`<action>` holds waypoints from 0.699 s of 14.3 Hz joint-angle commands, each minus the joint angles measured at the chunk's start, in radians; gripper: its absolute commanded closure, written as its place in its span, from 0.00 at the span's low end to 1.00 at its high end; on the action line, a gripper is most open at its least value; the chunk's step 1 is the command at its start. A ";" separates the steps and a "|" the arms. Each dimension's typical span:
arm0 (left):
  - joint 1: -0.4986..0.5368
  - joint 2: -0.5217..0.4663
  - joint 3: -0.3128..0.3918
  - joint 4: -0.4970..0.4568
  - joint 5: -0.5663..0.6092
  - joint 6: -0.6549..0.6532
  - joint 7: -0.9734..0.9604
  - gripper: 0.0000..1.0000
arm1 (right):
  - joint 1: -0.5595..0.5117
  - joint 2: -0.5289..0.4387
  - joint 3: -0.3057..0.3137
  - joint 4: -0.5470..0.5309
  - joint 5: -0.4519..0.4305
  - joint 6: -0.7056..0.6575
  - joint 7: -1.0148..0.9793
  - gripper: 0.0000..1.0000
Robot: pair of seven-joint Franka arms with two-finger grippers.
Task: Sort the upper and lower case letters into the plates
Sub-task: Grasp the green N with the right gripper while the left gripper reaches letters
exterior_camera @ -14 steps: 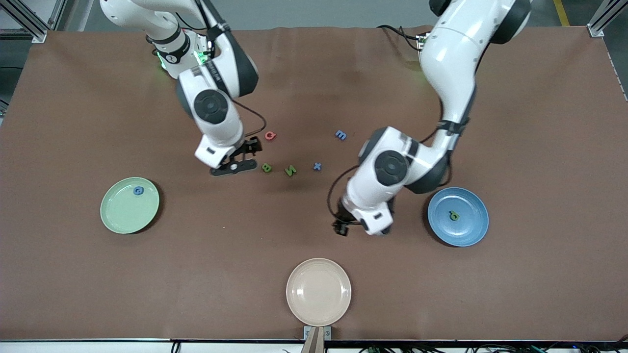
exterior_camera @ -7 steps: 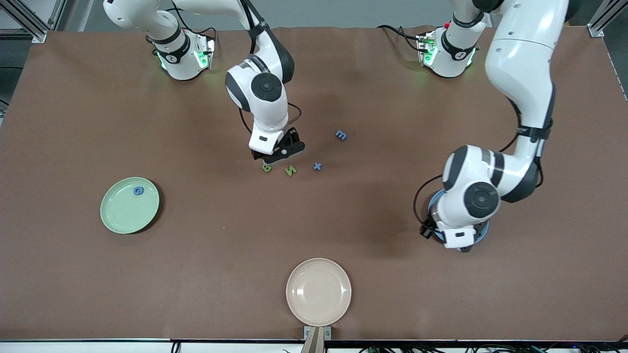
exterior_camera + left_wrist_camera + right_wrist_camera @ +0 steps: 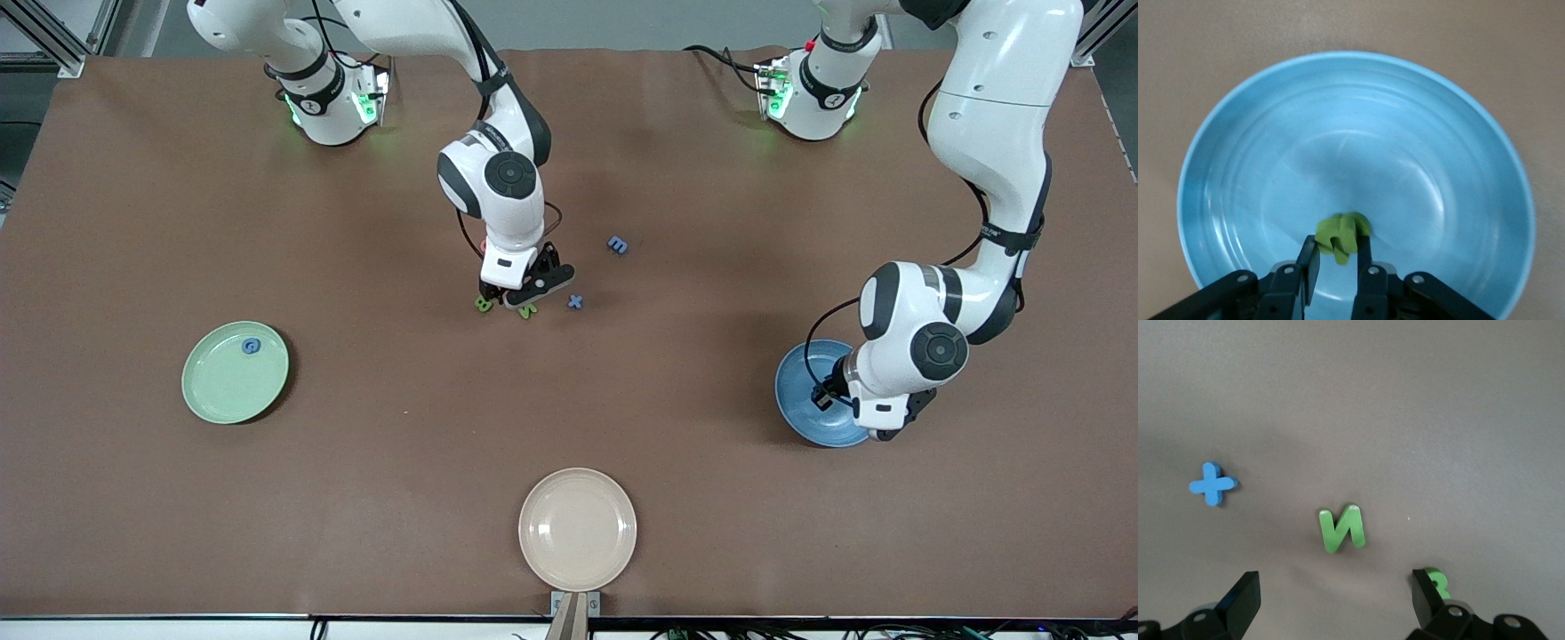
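1. Pale green plate [image 3: 235, 372] holds a blue letter [image 3: 252, 346].
2. Left gripper [image 3: 1337, 257], over the blue plate [image 3: 1258, 133], pinches a green letter [image 3: 1341, 235].
3. Right gripper [image 3: 1331, 603], spread wide, hovers over green N [image 3: 1343, 528]; B [image 3: 1439, 584], x [image 3: 1212, 483], m [image 3: 618, 244] remain mid-table.

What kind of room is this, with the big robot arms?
Probably a robot lab. Two white arms are bolted to a brown table, metal frame posts stand at its corners, and toy letters like a green N wait to be sorted into plates.
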 commanded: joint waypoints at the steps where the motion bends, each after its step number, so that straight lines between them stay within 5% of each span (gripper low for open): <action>1: 0.016 -0.039 -0.009 -0.048 0.019 0.025 0.004 0.13 | -0.023 0.056 0.009 0.060 0.027 0.000 -0.026 0.00; 2: 0.015 -0.043 -0.009 -0.048 0.019 0.024 -0.001 0.00 | -0.032 0.074 0.013 0.073 0.027 0.000 -0.028 0.01; 5: 0.006 -0.084 -0.029 -0.041 0.017 0.016 -0.062 0.00 | -0.059 0.085 0.021 0.081 0.027 0.000 -0.098 0.07; 10: 0.003 -0.124 -0.202 -0.043 0.017 -0.050 -0.264 0.00 | -0.073 0.100 0.048 0.082 0.064 0.041 -0.115 0.14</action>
